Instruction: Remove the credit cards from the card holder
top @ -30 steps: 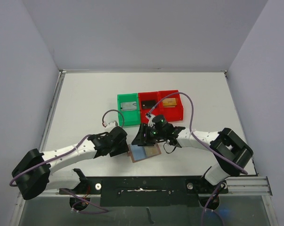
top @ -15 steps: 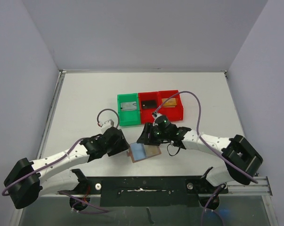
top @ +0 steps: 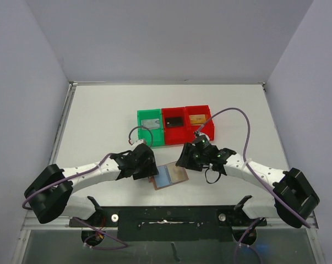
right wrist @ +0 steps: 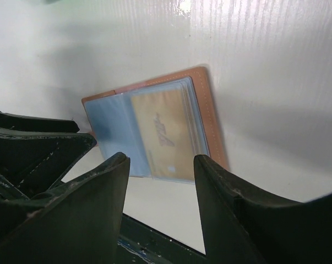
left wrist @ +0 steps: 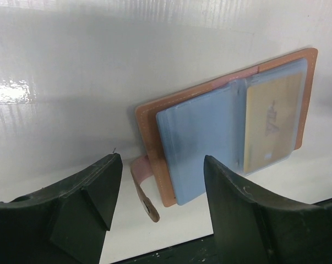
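Note:
The brown card holder (top: 170, 176) lies open and flat near the table's front edge, its light-blue sleeves up. A gold card (left wrist: 271, 124) sits in its right sleeve, also in the right wrist view (right wrist: 163, 135). The holder shows whole in the left wrist view (left wrist: 221, 132) and the right wrist view (right wrist: 154, 129). Its snap tab (left wrist: 143, 192) curls off the left edge. My left gripper (top: 146, 166) is open and empty just left of the holder. My right gripper (top: 185, 159) is open and empty just above its right side.
A green bin (top: 150, 127) and two red bins (top: 173, 121) (top: 200, 120) stand in a row behind the holder, each with a card inside. The black front rail (top: 171, 217) runs close below the holder.
Both arms have shifted right. The left gripper has opened wider near the holder's left edge; the right gripper has drawn back to the right off the holder. The holder stays open.

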`<state>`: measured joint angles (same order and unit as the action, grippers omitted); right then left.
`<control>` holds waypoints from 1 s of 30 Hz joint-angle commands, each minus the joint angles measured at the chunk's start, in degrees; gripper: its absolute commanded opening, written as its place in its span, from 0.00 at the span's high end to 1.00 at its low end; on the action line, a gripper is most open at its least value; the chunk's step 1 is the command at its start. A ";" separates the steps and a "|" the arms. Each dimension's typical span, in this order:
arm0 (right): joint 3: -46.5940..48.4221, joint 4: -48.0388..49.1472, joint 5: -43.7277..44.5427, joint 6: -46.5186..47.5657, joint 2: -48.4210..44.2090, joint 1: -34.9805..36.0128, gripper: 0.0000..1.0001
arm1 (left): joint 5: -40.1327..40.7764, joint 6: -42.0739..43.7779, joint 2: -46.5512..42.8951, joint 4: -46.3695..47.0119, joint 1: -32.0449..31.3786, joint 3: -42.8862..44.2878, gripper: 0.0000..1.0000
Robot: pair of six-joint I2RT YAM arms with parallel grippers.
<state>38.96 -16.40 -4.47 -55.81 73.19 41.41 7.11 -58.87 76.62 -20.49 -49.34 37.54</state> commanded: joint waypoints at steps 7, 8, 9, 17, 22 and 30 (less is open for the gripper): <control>0.11 2.53 -1.63 1.26 2.31 1.01 0.50 | -1.09 2.17 1.08 0.10 0.26 2.26 0.51; 0.31 2.54 -1.90 1.43 2.74 1.16 0.50 | -1.24 2.13 1.03 0.13 0.22 2.01 0.52; 0.62 2.52 -1.86 1.56 3.13 1.33 0.50 | -1.48 2.18 1.06 0.32 0.28 1.82 0.52; 1.53 3.19 -2.11 2.11 5.46 2.15 0.51 | -2.85 2.45 1.25 1.77 0.21 0.71 0.57; 1.79 3.74 -2.54 2.24 6.99 2.62 0.52 | -3.09 2.44 1.50 2.14 0.21 0.60 0.59; 2.58 4.04 -2.87 2.72 9.23 3.31 0.55 | -3.76 2.45 1.78 2.89 0.21 0.52 0.62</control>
<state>38.96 -14.79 -6.74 -54.13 81.67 44.01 4.14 -57.23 78.30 -20.08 -49.34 37.82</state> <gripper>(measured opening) 0.465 0.390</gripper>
